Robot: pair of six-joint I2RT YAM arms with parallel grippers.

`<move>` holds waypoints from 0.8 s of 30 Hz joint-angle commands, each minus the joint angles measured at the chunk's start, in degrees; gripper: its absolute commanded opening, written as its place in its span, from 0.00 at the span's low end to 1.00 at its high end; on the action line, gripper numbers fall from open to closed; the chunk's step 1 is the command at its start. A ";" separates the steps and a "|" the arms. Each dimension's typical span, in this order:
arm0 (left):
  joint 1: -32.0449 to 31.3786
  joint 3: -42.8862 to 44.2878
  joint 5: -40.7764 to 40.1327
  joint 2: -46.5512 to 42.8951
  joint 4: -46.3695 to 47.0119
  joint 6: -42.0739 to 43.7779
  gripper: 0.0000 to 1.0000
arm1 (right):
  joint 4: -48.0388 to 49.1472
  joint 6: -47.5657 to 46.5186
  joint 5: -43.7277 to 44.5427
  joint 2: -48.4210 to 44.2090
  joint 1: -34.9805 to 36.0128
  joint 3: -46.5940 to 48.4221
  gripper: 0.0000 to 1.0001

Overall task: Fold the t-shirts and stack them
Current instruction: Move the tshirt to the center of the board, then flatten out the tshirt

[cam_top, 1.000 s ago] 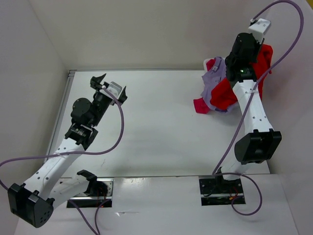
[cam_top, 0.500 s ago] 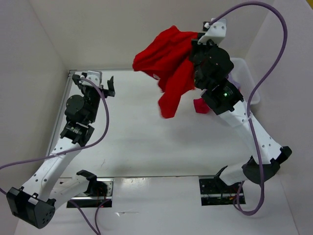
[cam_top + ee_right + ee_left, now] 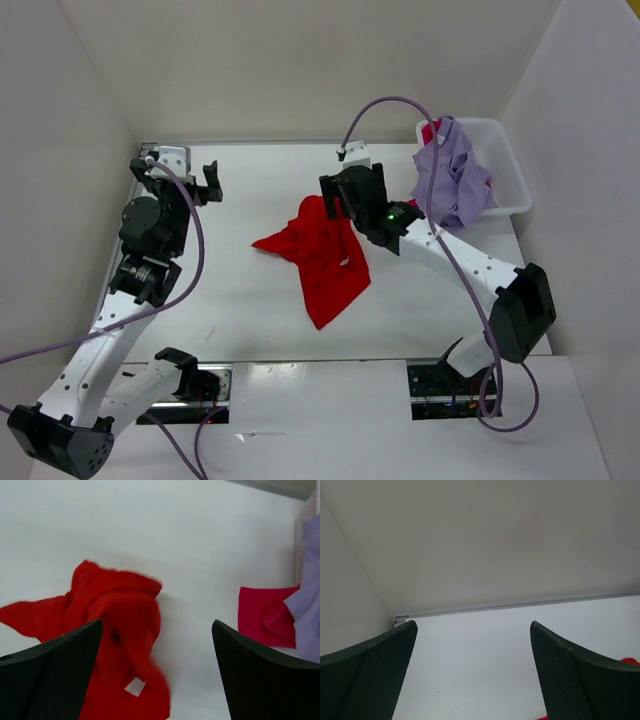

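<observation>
Red cloth lies crumpled near the middle of the bench (image 3: 250,320): the bright red t-shirt (image 3: 322,258), unfolded, with one lobe reaching toward 9 o'clock and a longer tail toward 6 o'clock. A small white tag (image 3: 135,686) shows on it. The right gripper (image 3: 336,203) hangs over the shirt's 12 o'clock edge with its fingers spread wide. In the right wrist view nothing sits between them, and the shirt lies loose below.

At the bench's 2 o'clock corner stands the white bin (image 3: 508,168). The lavender t-shirt (image 3: 450,180) is bunched in it and spills over its rim on the 9 o'clock side. The crimson t-shirt (image 3: 262,615) shows just beside the lavender one. Whether it rests on the bench or hangs from the bin cannot be told.

The left gripper (image 3: 180,178) is raised over the bench's 10 o'clock corner, well apart from all three shirts, its fingers spread and holding nothing.
</observation>
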 commanded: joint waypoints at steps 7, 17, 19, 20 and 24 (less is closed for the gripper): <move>0.18 -1.15 7.28 -1.17 -2.65 -2.56 1.00 | -0.86 12.28 -7.80 -12.18 1.44 -10.16 0.86; -1.31 -8.45 9.50 5.75 2.97 -16.42 1.00 | 0.63 16.88 -19.58 -6.59 2.49 -14.49 0.58; -1.93 -9.07 10.62 11.46 4.03 -23.20 1.00 | 1.94 17.58 -20.89 -2.29 2.49 -13.96 0.59; -2.62 -9.59 11.24 13.66 4.82 -24.08 1.00 | 2.82 17.58 -21.77 -1.22 2.49 -13.95 0.61; -3.33 -7.23 6.79 24.99 3.43 -25.24 1.00 | 6.35 17.58 -22.31 3.88 2.49 -11.94 0.71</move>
